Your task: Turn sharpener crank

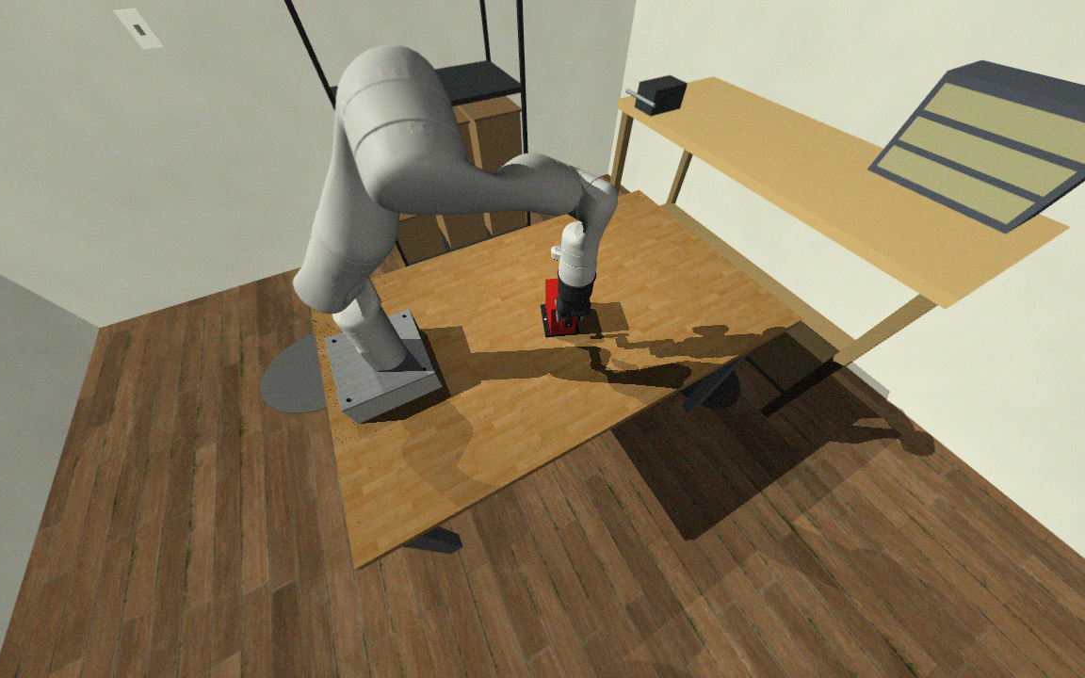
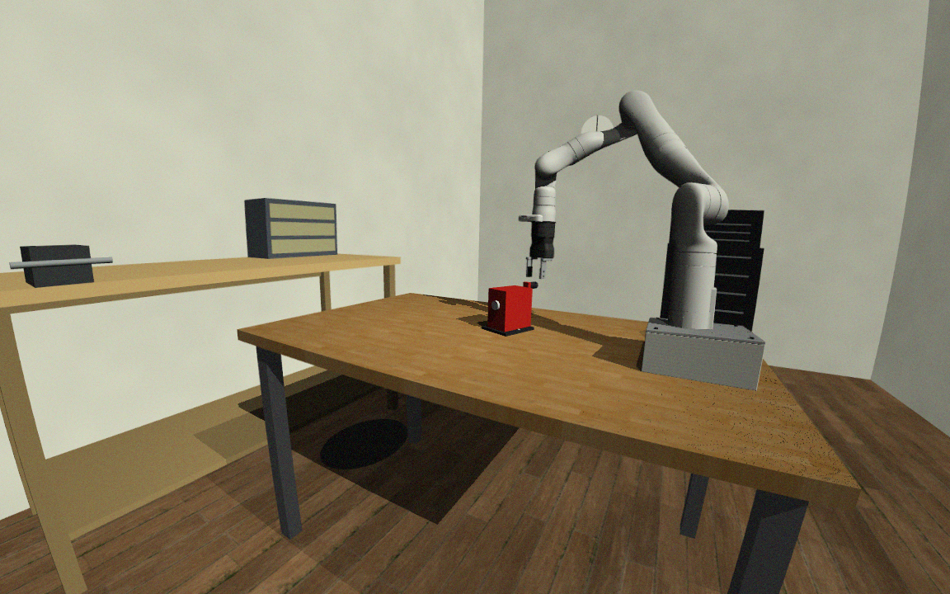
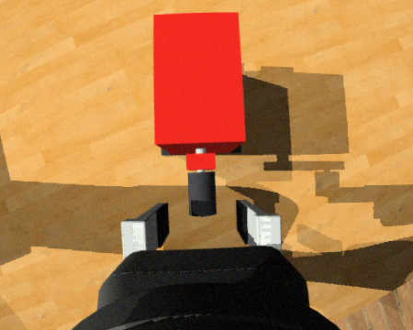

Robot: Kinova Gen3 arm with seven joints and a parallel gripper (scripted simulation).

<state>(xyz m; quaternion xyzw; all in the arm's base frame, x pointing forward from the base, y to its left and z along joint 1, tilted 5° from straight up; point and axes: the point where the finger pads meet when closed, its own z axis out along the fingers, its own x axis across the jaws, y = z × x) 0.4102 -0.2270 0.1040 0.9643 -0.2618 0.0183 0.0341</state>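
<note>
Top view: your red box-shaped sharpener (image 1: 553, 315) sits mid-tabletop (image 1: 478, 404), nearer the far edge, w/ the arm right above it.

Exterior: black two-finger gripper (image 2: 538, 275) hangs just over the sharpener's small dark crank handle (image 2: 533, 285), not touching.

Wrist: fingers wide apart, holding nothing, handle lined up between them. Step looks like pre-grasp; next you'd descend, close on the handle, then sweep clockwise.

The sharpener (image 2: 509, 308) stands on the table (image 2: 463, 354), gripper (image 2: 534, 274) above its crank (image 3: 202, 190).
</note>
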